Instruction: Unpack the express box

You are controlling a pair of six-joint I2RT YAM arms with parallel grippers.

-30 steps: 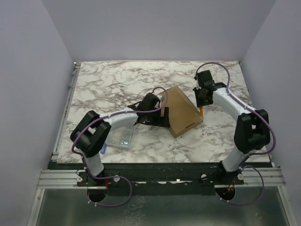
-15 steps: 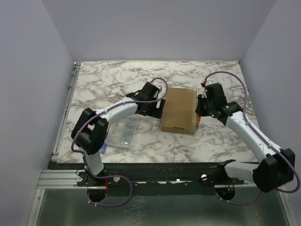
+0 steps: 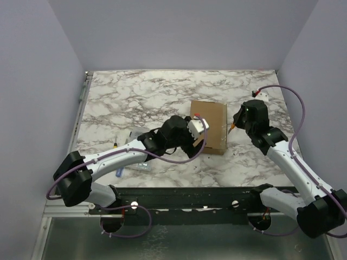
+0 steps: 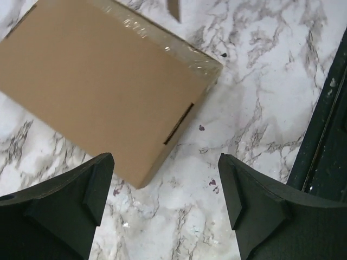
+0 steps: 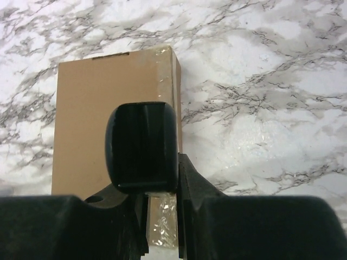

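Note:
The express box (image 3: 210, 123) is a flat brown cardboard mailer lying shut on the marble table, with clear tape along one edge. My left gripper (image 3: 198, 136) hovers at its near-left corner. In the left wrist view the box (image 4: 97, 81) fills the upper left. The left gripper (image 4: 165, 197) stands open over bare marble with nothing between its fingers (image 4: 87, 197). My right gripper (image 3: 234, 124) is at the box's right edge, shut on a black tool (image 5: 142, 143) with an orange tip (image 3: 232, 129). The taped edge of the box (image 5: 92, 119) lies just under the right gripper (image 5: 160, 189).
A clear plastic organizer case (image 3: 144, 164) lies left of the box, partly hidden under my left arm. A small blue item (image 3: 119, 173) sits beside it. The dark front rail of the table (image 4: 325, 135) runs close to the left gripper.
The box has turned from a diagonal lie to nearly square with the table. My left gripper has risen and turned beside the box's left side. The right gripper shifted slightly right.

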